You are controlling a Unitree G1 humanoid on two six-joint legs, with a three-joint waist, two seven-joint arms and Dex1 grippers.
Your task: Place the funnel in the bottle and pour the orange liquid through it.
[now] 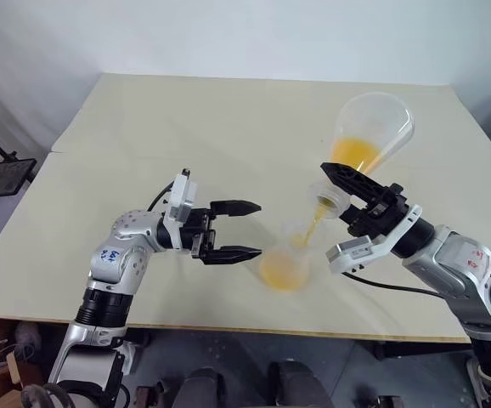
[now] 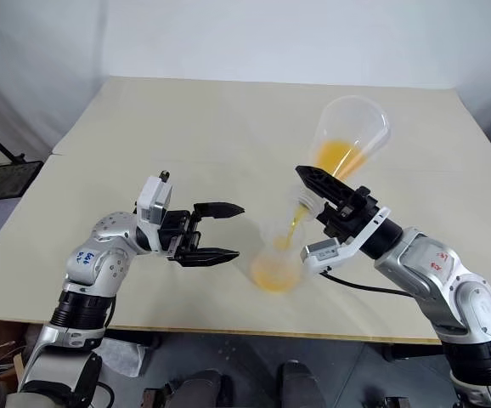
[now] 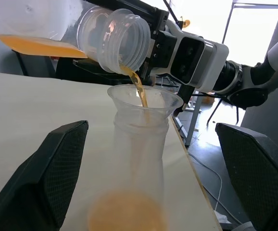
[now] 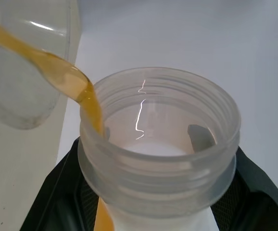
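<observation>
The bottle (image 1: 283,265) stands upright near the table's front edge, with the funnel (image 3: 144,99) seated in its neck. My right gripper (image 1: 337,197) is shut on the neck of a second clear flask (image 1: 375,126), which is tipped mouth-down over the funnel. Orange liquid (image 1: 353,154) lies in the tipped flask, and a thin stream (image 3: 140,89) falls from its rim (image 4: 158,139) into the funnel. More of it has pooled in the bottle's base (image 3: 125,211). My left gripper (image 1: 259,228) is open just left of the bottle, level with its neck and not touching it.
The pale table (image 1: 186,136) stretches far behind and to both sides of the bottle, and its front edge runs just below the bottle. A black flat panel (image 1: 1,176) on a stand sits off the table's left side.
</observation>
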